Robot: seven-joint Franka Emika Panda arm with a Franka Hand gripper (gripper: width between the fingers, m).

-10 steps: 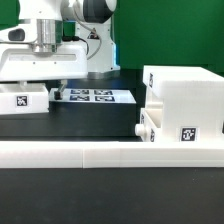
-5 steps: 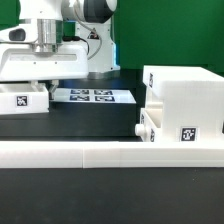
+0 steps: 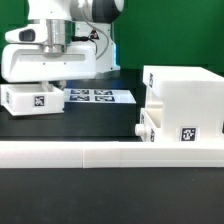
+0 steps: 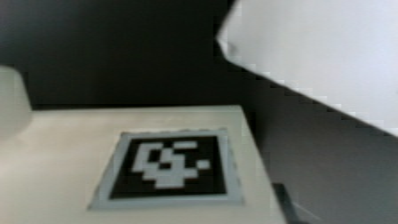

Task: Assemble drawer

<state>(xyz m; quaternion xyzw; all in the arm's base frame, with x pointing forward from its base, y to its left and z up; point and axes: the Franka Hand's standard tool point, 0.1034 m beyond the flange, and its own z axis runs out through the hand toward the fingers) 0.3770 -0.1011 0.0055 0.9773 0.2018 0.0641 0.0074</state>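
Right up front, one long low white wall (image 3: 100, 155) runs across the whole exterior view, smooth and matte, with a faint seam near its middle. Behind it lies the black tabletop (image 3: 100, 122). Three pieces of the white plastic drawer show. On the exterior view's right stands the single casing (image 3: 190, 90), big, boxy and cube-like, with plain flat faces and crisp edges. Low against its front sits one knobbed tray (image 3: 152, 122), its small round knob (image 3: 140, 129) pointing toward the exterior view's left. Whether this tray is slid into the casing or only rests against it cannot be told, and nothing can be seen inside either piece. Several black-and-white square marker tags show on this group. Farther back, on the exterior view's left, is the second tray (image 3: 18, 99), a small white block that carries at least two tags of its own (image 3: 40, 100). The wrist view shows one tag (image 4: 169, 168) close up and blurred, on a flat pale surface. The gripper (image 3: 50, 84) has closed on this tray's wall, which partly hides the fingers. They are clamped on the tray, but I cannot tell whether the tray rests on the tabletop. Just beside the tray lies the thin flat marker board (image 3: 100, 96), printed with several tags. Above rises the one white arm (image 3: 55, 30), glossy and rounded, before a green backdrop (image 3: 170, 35).
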